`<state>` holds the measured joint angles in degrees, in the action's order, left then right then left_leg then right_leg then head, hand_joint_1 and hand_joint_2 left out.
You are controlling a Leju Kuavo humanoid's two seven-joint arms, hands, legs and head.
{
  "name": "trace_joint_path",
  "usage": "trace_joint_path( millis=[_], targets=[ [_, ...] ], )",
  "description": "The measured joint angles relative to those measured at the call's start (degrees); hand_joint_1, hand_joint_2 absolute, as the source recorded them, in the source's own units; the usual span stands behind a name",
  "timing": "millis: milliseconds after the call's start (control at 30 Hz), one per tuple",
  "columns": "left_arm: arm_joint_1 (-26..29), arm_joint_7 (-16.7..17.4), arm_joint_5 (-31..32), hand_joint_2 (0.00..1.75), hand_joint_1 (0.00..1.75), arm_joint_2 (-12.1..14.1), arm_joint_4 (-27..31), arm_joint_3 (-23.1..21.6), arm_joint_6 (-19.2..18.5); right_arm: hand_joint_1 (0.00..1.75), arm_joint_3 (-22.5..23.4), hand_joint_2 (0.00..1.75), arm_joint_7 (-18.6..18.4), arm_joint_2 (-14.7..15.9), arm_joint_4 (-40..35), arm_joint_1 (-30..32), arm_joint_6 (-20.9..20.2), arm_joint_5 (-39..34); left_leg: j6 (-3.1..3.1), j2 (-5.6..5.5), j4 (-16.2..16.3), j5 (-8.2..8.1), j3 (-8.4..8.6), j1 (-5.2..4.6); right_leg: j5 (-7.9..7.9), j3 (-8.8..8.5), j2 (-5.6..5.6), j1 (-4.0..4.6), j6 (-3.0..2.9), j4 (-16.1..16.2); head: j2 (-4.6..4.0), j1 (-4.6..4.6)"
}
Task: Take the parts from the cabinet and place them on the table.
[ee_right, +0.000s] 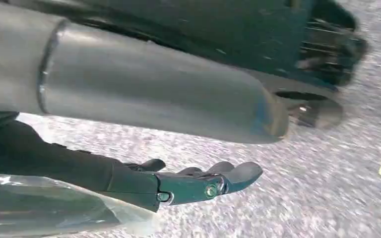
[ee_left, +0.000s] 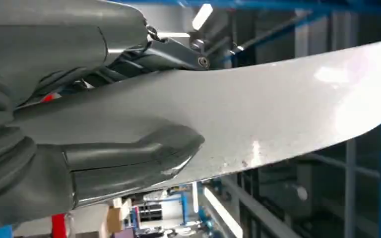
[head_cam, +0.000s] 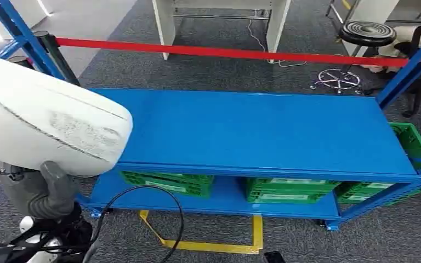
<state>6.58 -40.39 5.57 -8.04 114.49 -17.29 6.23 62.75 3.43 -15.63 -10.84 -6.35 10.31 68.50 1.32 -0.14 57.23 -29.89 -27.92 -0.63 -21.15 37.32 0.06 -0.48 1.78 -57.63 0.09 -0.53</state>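
White part [head_cam: 44, 120] gripped in left hand [head_cam: 35, 192] — right hand [ee_right: 198, 181] loose, holding nothing.

The large white curved plastic part [head_cam: 44, 118] is showing a smooth, faintly glossy skin with a scuffed, rough grey patch. Below it, the blue painted metal cabinet [head_cam: 252, 131] is looking smooth and satiny, the green plastic lattice crates [head_cam: 290, 189] matt, the grey carpet floor [head_cam: 208, 71] coarse.
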Motion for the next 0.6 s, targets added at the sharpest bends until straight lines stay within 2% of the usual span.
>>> trace_joint_path(
  millis=[33,67,100,133,167,200,233,267,300,333,367,400,433,467,500,533,567,600],
  targets=[
    [0.2,0.0,-0.3,1.75,1.75,0.1,0.0,-0.3,-0.2,0.0,0.0,0.0,0.8,0.0,0.0,0.1,0.6,-0.7,0.48,0.23,-0.1,0.81,-0.7,0.33,-1.59,0.43,0.06,-0.12,0.28,-0.7,0.0,0.05],
    [0.6,0.0,-1.6,1.75,1.75,0.2,0.1,-0.8,-1.6,0.0,0.0,0.0,1.4,0.0,0.0,0.2,1.1,-1.4,0.92,0.23,-0.1,1.36,-1.52,0.38,-4.99,1.48,-0.05,-0.11,0.43,-2.7,0.0,-0.33],
    [1.3,0.0,-3.0,1.75,1.75,0.2,0.2,-1.2,-5.1,0.0,0.0,0.0,2.2,0.0,0.0,0.3,1.9,-2.3,1.14,0.22,-0.1,2.03,-2.41,0.36,-9.25,2.9,-0.04,-0.15,0.68,-7.0,0.0,-0.52],
    [2.1,0.0,-3.8,1.75,1.75,0.1,0.3,-1.2,-8.6,0.0,0.0,0.0,2.8,0.0,0.0,0.3,2.8,-2.9,1.18,0.23,0.0,2.71,-3.3,0.26,-12.47,3.98,-0.03,-0.15,0.74,-11.7,-0.02,-0.48],
    [2.7,0.0,-3.9,1.75,1.75,-0.1,0.3,-1.2,-11.3,0.0,0.0,0.0,3.4,0.0,0.0,0.3,3.9,-3.2,1.16,0.24,0.0,3.38,-4.26,0.15,-14.27,4.64,-0.03,-0.13,0.77,-15.6,0.0,-0.48],
    [3.3,0.0,-3.5,1.75,1.75,-0.2,0.3,-1.2,-11.8,0.0,0.0,0.0,3.8,0.0,0.0,0.4,5.0,-3.2,1.13,0.31,0.1,4.03,-5.3,0.06,-14.46,4.35,-0.03,-0.11,0.71,-17.8,0.0,-0.43],
    [3.8,0.0,-2.6,1.75,1.75,-0.3,0.3,-1.3,-10.8,0.0,0.0,0.0,4.1,0.0,0.0,0.5,6.3,-3.0,1.07,0.38,0.1,4.63,-6.13,0.0,-13.18,2.6,-0.03,-0.05,0.6,-17.1,0.0,-0.46],
    [4.3,0.0,-2.3,1.75,1.75,-0.3,0.3,-1.5,-9.8,0.0,0.0,0.0,4.0,0.0,0.0,0.5,7.2,-2.6,0.99,0.4,0.2,5.05,-6.73,-0.01,-11.54,0.28,-0.03,0.0,0.48,-14.8,0.0,-0.43],
    [4.8,0.0,-1.9,1.75,1.75,-0.2,0.3,-2.0,-8.5,0.0,-0.1,0.0,3.9,0.0,0.0,0.6,7.5,-1.8,0.88,0.4,0.2,5.52,-7.31,-0.01,-9.68,-3.49,-0.03,0.03,0.32,-10.2,-0.02,-0.46],
    [5.4,0.0,-1.8,1.75,1.75,-0.2,0.3,-2.6,-7.5,0.0,-0.2,0.0,3.4,0.0,0.0,0.5,7.8,-1.1,0.71,0.39,0.2,6.05,-7.52,-0.01,-8.96,-8.12,-0.05,0.06,0.07,-4.1,0.0,-0.48],
    [5.8,0.0,-1.7,1.75,1.75,-0.1,0.3,-3.0,-7.0,0.0,-0.4,0.0,2.7,-0.1,0.0,0.3,8.3,-0.7,0.43,0.39,0.3,6.47,-7.89,-0.16,-10.84,-11.22,-0.06,0.36,-0.12,1.0,0.0,-0.44],
    [6.0,0.0,-1.2,1.75,1.75,0.1,0.2,-3.5,-6.2,0.0,-0.6,0.0,2.2,-0.2,0.0,0.3,9.2,-0.7,0.15,0.41,0.3,7.02,-8.08,-0.14,-11.12,-12.65,-0.06,0.43,-0.21,3.1,0.0,-0.3],
    [6.3,0.0,-0.5,1.75,1.75,0.4,0.2,-4.2,-5.1,0.0,-0.6,0.0,2.1,-0.2,0.0,0.3,10.5,-1.8,-0.13,0.41,0.2,7.56,-8.07,-0.01,-10.8,-11.64,0.01,0.58,-0.3,2.8,0.0,-0.41],
    [6.8,0.0,0.3,1.75,1.75,0.8,0.2,-5.3,-3.4,0.0,-0.3,0.0,2.2,-0.2,0.0,0.3,12.3,-4.0,-0.5,0.43,0.1,7.98,-8.09,0.19,-10.69,-11.45,0.0,0.78,-0.56,2.6,0.0,-0.48],
    [7.5,0.0,0.9,1.75,1.75,1.6,0.2,-6.7,-1.2,0.0,0.6,0.0,2.6,-0.2,0.0,0.2,13.0,-6.8,-0.92,0.41,-0.1,8.41,-8.07,0.19,-10.11,-11.24,-0.03,0.75,-1.19,2.8,0.0,-0.44],
    [8.1,0.0,1.0,1.75,1.75,2.3,0.2,-7.9,0.8,0.0,1.5,0.0,3.2,-0.2,0.0,0.2,12.9,-9.1,-1.19,0.24,0.4,7.66,-8.39,0.34,-9.17,-10.9,-0.38,0.27,-1.8,3.3,0.0,-0.52],
    [8.5,0.0,0.7,1.75,1.75,3.2,0.2,-9.4,2.9,0.0,2.5,0.0,4.0,-0.1,-0.1,0.0,12.5,-10.3,-1.63,0.18,2.0,4.59,-9.06,0.35,-8.63,-10.24,-0.45,0.38,-2.3,3.3,0.0,-0.3],
    [8.8,0.0,0.0,1.75,1.75,4.0,0.2,-10.5,3.9,0.0,3.0,0.0,5.4,0.0,-0.1,-0.2,12.2,-10.7,-1.93,0.18,5.4,0.84,-9.83,0.57,-8.08,-9.52,-0.52,0.44,-2.61,3.2,0.0,-0.04]
  ],
)
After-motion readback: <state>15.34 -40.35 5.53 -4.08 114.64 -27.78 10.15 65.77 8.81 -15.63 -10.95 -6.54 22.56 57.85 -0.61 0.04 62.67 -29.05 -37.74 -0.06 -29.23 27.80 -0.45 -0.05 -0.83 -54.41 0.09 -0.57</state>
